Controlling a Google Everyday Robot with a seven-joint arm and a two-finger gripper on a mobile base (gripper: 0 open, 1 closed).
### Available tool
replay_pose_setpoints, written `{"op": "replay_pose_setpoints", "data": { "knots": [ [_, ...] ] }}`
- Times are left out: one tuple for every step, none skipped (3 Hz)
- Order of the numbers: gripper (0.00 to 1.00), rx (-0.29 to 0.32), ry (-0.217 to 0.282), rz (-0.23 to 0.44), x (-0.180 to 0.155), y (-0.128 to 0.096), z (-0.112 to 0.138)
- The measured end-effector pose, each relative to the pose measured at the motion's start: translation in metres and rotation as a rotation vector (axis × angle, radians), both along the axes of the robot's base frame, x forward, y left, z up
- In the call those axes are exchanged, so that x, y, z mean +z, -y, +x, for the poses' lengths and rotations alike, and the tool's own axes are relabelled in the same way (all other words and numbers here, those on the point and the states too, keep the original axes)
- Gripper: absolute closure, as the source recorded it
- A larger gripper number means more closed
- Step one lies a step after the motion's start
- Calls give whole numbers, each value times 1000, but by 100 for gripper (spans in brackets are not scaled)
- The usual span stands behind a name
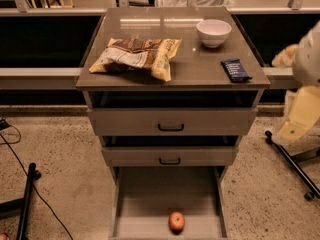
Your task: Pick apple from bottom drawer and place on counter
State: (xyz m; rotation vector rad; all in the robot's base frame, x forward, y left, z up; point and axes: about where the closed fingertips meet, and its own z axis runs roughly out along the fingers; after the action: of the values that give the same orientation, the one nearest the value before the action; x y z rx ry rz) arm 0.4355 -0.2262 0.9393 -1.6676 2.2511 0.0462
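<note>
Speckled beige stone floor [65, 169] spreads around the glossy grey-brown table [200, 69]. Off its left edge a long pale grey ledge [40, 76] runs between dark recesses [45, 44]; a thin black cable [51, 209] and black stand leg [26, 204] lie below.

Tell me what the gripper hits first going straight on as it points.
The pale gripper, at the right edge, seems to point down-left: likely the speckled floor first, though depth is unclear.

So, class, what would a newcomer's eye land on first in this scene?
The small red-orange apple lying alone at the near end of the open grey-beige bottom drawer. Next, the crumpled brown-and-yellow snack bag and white bowl on the glossy grey-brown counter; the robot's cream pincer hangs at the right edge.
</note>
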Motion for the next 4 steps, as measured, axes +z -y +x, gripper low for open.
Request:
{"op": "replay_pose_setpoints", "data": {
  "knots": [
    [0,-67,-41,197,-67,0,-22],
    [0,-72,-154,335,-165,0,-51],
    [0,-64,-199,355,-191,-1,-60],
    [0,95,-253,294,-202,-18,-62]
  ]
}}
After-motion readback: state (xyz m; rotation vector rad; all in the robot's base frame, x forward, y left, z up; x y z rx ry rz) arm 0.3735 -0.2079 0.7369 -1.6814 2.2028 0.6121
